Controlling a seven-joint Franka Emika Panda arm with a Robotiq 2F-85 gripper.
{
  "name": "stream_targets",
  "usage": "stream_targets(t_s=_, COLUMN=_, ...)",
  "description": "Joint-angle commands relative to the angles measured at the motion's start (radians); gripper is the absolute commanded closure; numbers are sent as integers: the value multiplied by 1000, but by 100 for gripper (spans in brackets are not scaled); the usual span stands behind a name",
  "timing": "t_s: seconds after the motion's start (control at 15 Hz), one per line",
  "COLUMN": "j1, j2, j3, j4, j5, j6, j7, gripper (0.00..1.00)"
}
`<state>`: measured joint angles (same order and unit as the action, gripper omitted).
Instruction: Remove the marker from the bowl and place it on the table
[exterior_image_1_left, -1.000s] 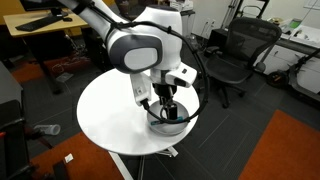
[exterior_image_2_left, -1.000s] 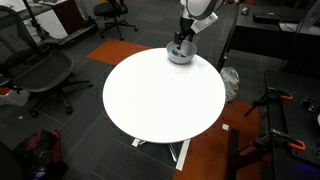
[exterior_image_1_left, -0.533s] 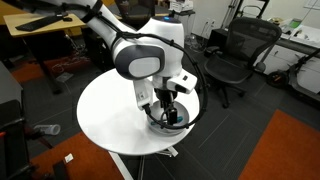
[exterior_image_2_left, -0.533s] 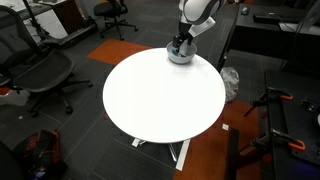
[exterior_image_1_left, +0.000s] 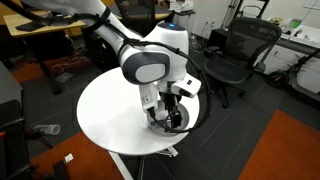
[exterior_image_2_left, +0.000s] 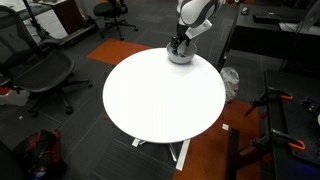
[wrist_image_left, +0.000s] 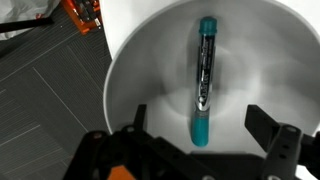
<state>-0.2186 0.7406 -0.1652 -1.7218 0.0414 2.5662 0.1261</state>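
The teal marker (wrist_image_left: 203, 80) lies lengthwise inside the grey bowl (wrist_image_left: 135, 70) in the wrist view, one end between my fingers. My gripper (wrist_image_left: 200, 125) is open, its two dark fingers either side of the marker's near end, not touching it. In both exterior views the gripper (exterior_image_1_left: 170, 108) (exterior_image_2_left: 178, 44) hangs down into the bowl (exterior_image_1_left: 182, 127) (exterior_image_2_left: 181, 56), which stands at the edge of the round white table (exterior_image_1_left: 110, 115) (exterior_image_2_left: 160, 95). The marker is partly hidden by the gripper there.
Black office chairs (exterior_image_1_left: 235, 50) (exterior_image_2_left: 45, 75) stand around the table. Wooden desks (exterior_image_1_left: 40, 30) are behind. Dark carpet with orange patches (exterior_image_1_left: 285, 150) surrounds the pedestal. The table's feet stand on the floor.
The arm has shifted slightly and the gripper has sunk a little lower into the bowl. The bowl and table have not moved.
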Motion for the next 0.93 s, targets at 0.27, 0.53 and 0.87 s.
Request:
stream_targets(t_s=0.27, j1=6, j2=71, j3=-13, j4=76, j5=13, j6=-7, j7=28, gripper=0)
stream_targets(t_s=0.53, j1=5, j2=93, j3=-12, j4=93, j5=14, j6=-10, j7=28, gripper=18)
stream_targets(t_s=0.87, j1=6, j2=108, j3=-13, j4=107, j5=13, j6=-11, j7=29, gripper=57)
